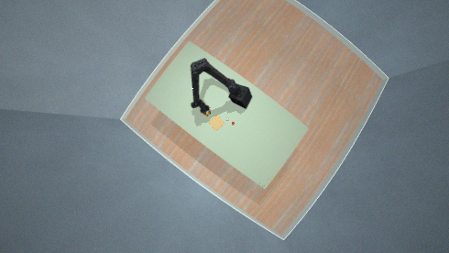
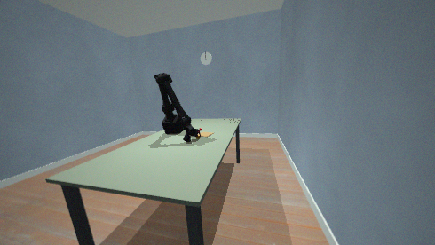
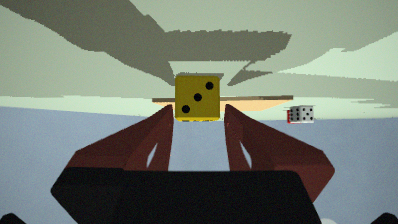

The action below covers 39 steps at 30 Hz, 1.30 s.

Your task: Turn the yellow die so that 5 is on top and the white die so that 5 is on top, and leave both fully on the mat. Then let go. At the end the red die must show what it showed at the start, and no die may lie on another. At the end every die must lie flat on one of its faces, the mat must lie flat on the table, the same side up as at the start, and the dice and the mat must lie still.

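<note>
In the wrist view, which is upside down, the yellow die [image 3: 197,98] sits just beyond my fingertips with its 3 face toward the camera. It rests on the green table at the near edge of the tan mat [image 3: 250,104]. My gripper [image 3: 198,111] is open, with a finger on each side of the die and not clamping it. The white die [image 3: 302,114] lies to the right, off the mat, and a sliver of the red die [image 3: 288,116] shows behind it. From above, the gripper [image 1: 204,110] is at the mat [image 1: 216,123] corner, with the white die [image 1: 227,118] and the red die [image 1: 233,123] beside the mat.
The arm's base [image 1: 241,95] stands on the green table behind the mat. The table edge lies close to the mat on one side. A wall clock [image 2: 206,58] hangs behind the table.
</note>
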### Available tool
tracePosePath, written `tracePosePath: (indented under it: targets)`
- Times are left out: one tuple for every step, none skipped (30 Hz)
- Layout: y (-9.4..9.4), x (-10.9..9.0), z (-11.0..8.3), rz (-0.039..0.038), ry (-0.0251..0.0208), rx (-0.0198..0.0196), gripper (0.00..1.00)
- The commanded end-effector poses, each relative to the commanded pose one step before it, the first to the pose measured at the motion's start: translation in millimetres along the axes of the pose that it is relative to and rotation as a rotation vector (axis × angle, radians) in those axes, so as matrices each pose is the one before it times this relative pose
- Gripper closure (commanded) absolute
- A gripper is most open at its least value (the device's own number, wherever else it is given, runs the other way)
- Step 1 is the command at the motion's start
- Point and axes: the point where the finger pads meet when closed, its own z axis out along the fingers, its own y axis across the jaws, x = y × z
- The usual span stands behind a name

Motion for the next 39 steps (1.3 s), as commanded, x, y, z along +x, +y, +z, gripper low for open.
tracePosePath:
  targets:
    - [16.18, 0.77, -26.72, -0.02747, -0.00991, -0.03722, 0.62]
    - [0.18, -0.04, -3.95, -0.00019, -0.00027, -0.00024, 0.62]
    - [0.18, -0.04, -4.06, -0.0002, -0.00029, -0.00024, 0.62]
    - [0.19, -0.05, -4.05, -0.0002, -0.00031, -0.00024, 0.62]
    - [0.18, -0.05, -3.93, -0.00019, -0.00032, -0.00022, 0.62]
    - [0.17, -0.04, -3.71, -0.00018, -0.00031, -0.0002, 0.62]
    - [0.15, -0.04, -3.39, -0.00017, -0.0003, -0.00018, 0.62]
    - [0.14, -0.04, -2.99, -0.00015, -0.00029, -0.00015, 0.62]
    - [0.0, 0.0, 0.0, 0.0, 0.0, 0.0, 0.62]
    - [0.0, 0.0, 0.0, 0.0, 0.0, 0.0, 0.62]
    - [-11.54, 7.08, 10.28, 0.0003, 0.017, 0.03524, 0.62]
    - [0.11, -2.15, -3.71, 0.00457, -0.00217, -0.00416, 0.62]
    - [1.71, -2.37, -5.81, 0.00269, -0.00583, -0.01029, 0.62]
    - [2.72, -1.29, -5.19, -0.00121, -0.00606, -0.01022, 0.62]
    - [0.88, 0.2, -0.69, -0.00167, -0.00035, -0.0008, 0.62]
    - [0.65, 1.51, 0.53, -0.00415, 0.00087, 0.00144, 0.62]
    - [0.46, 1.95, 1.05, -0.00483, 0.00135, 0.00233, 0.62]
    - [-0.23, 0.56, 0.91, -0.00085, 0.00112, 0.00217, 0.62]
    - [-0.53, 0.4, 0.61, 0.00028, 0.00097, 0.00196, 0.62]
    - [0.12, 1.72, -0.7, -0.00269, -0.00011, -0.00042, 0.62]
    - [-1.0, 2.47, 0.56, -0.00104, 0.00187, 0.0036, 0.62]
    - [-1.53, 3.67, 0.85, 0.00339, 0.00277, 0.00542, 0.62]
    - [-2.37, 3.18, 0.16, 0.00717, 0.00244, 0.0051, 0.62]
    - [-1.55, 2.45, -1.16, 0.00914, 0.00104, 0.00233, 0.62]
    - [-0.03, 2.58, -2.17, -0.00002, -0.00003, -0.00005, 0.62]
    - [0.0, 0.0, 0.0, 0.0, 0.0, 0.0, 0.62]
    - [0.0, 0.0, 0.0, 0.0, 0.0, 0.0, 0.62]
    - [13.08, -0.57, -9.41, -0.0095, -0.01013, -0.02283, 0.62]
    - [-2.71, 5.26, -0.61, -0.0008, 0.0031, 0.00644, 0.62]
    - [-3.66, 4.0, -1.3, 0.0036, 0.00245, 0.00565, 0.62]
    - [-3.44, 4.03, -1.46, 0.00337, 0.00224, 0.00531, 0.62]
    - [-1.92, 3.8, -2.14, 0.00185, 0.00119, 0.00292, 0.62]
    - [-0.06, 3.47, -2.92, 0.0, -0.00005, -0.00003, 0.62]
    - [1.97, 3.08, -3.73, -0.00203, -0.00137, -0.00326, 0.62]
    - [2.26, 2.81, -3.67, -0.00231, -0.00154, -0.00372, 0.62]
    - [0.42, 2.66, -2.5, -0.00046, -0.00033, -0.00076, 0.62]
    - [-0.59, 2.35, -1.67, 0.00056, 0.00033, 0.00089, 0.62]
    - [-0.41, 1.62, -1.52, 0.001, 0.00002, 0.00022, 0.62]
    - [-0.51, -1.52, -2.7, 0.00742, -0.00195, -0.00357, 0.62]
